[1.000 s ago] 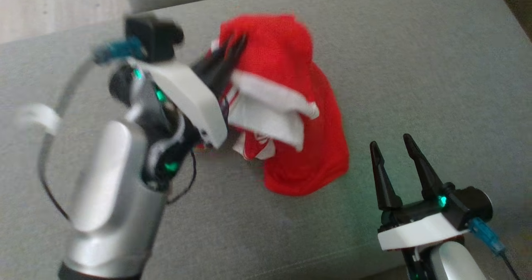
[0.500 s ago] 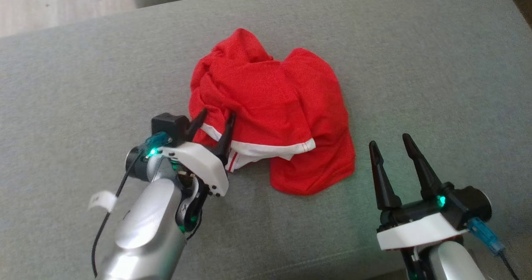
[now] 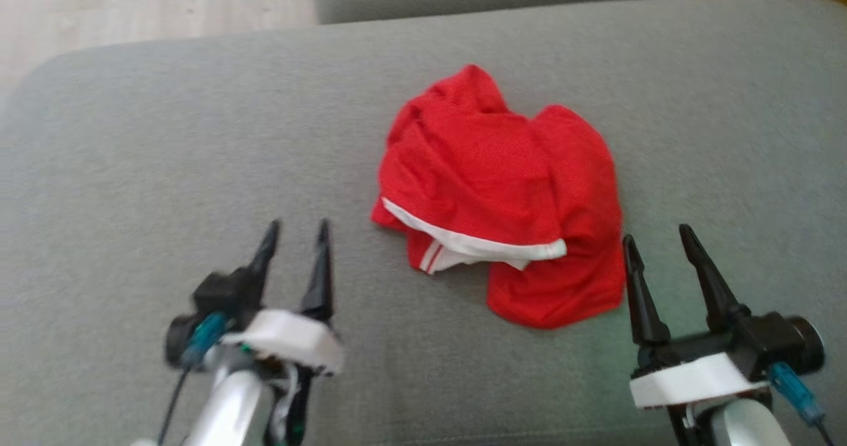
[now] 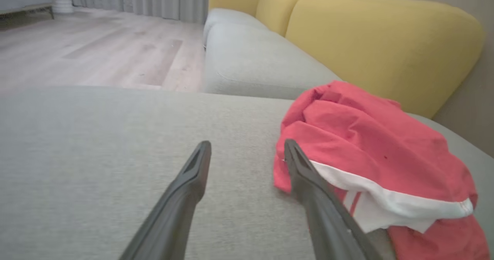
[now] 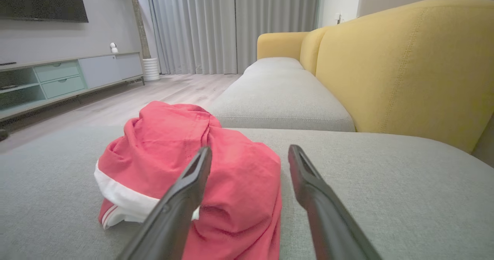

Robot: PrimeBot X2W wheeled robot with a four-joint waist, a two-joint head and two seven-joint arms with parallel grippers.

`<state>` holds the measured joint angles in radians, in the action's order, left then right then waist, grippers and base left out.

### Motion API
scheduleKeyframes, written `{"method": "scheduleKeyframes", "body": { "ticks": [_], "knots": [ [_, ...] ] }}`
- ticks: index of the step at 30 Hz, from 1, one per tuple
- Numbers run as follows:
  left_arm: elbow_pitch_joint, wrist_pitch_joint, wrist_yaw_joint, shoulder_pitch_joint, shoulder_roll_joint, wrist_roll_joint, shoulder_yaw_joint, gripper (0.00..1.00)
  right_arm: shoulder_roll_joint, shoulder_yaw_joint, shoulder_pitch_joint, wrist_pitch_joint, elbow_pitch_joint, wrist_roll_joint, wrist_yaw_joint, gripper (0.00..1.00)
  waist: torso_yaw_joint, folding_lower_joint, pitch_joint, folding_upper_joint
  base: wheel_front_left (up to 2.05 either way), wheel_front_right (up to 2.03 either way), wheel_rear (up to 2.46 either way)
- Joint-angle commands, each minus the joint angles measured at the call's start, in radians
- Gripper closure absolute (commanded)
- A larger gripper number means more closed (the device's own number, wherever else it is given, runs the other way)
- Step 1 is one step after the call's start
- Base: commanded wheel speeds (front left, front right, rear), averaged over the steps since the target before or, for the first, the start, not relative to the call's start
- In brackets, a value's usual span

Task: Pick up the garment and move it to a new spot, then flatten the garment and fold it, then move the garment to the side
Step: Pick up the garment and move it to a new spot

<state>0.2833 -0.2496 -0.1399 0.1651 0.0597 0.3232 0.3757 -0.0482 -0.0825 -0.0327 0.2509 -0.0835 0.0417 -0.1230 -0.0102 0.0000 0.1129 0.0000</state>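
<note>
1 red garment [image 3: 509, 194] lies crumpled in a heap on the near grey seat cushion [image 3: 165, 155], right of the cushion's middle in the head view. 1 white band runs across its near edge, with a white panel tucked under it at the left that carries thin red striping.

2 grippers show in the head view, each with 2 dark fingers pointing toward the far seat cushion. The left gripper [image 3: 298, 227] hovers over bare cushion, left of the garment and apart from it, its fingers spread with nothing between them. The right gripper [image 3: 656, 235] is at the garment's near right corner, fingers also spread and empty. Its left finger stands just beside the red cloth; whether it touches cannot be told.

In the left wrist view the left gripper [image 4: 247, 144] frames bare grey fabric [image 4: 96, 156], and the garment [image 4: 370, 148] sits to the right, behind its right finger. In the right wrist view the right gripper [image 5: 250, 149] looks across the garment [image 5: 173, 144], which lies left of centre and partly behind the left finger.

A 2nd grey seat cushion [image 5: 278, 98] adjoins the 1st, with a yellow backrest [image 5: 405, 59] along the right side. Beyond are pale wood floor [image 4: 96, 51], grey curtains [image 5: 231, 24], 1 long low cabinet [image 5: 58, 78], 1 dark screen [image 5: 42, 1] above it, and 1 white plant pot [image 5: 150, 69].
</note>
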Motion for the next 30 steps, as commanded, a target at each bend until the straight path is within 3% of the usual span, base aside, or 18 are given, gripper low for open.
{"method": "scheduleKeyframes", "body": {
  "ticks": [1,6,17,30],
  "knots": [
    [-0.056,-0.012,-0.005,0.010,0.015,-0.015,-0.054,0.00,-0.011,-0.014,0.007,0.011,0.036,-0.010,-0.008,0.00,0.040,0.0000,-0.029,0.0000,0.00,0.00,0.00],
    [-0.111,-0.012,0.015,-0.117,0.029,-0.060,-0.138,0.00,-0.013,0.016,-0.012,0.011,0.038,-0.021,-0.008,0.00,0.079,0.0000,-0.052,0.0000,0.00,0.00,0.00],
    [-0.158,-0.012,0.117,-0.264,0.011,-0.134,-0.264,0.00,-0.008,0.072,-0.072,0.011,-0.005,-0.026,-0.008,0.00,0.097,0.0000,-0.109,0.0000,0.00,0.00,0.00],
    [-0.166,-0.012,0.150,-0.268,-0.008,-0.160,-0.318,0.00,-0.003,0.052,-0.070,0.011,-0.022,-0.013,-0.008,0.00,0.071,0.0000,-0.106,0.0000,0.00,0.00,0.00]
  ]
}}
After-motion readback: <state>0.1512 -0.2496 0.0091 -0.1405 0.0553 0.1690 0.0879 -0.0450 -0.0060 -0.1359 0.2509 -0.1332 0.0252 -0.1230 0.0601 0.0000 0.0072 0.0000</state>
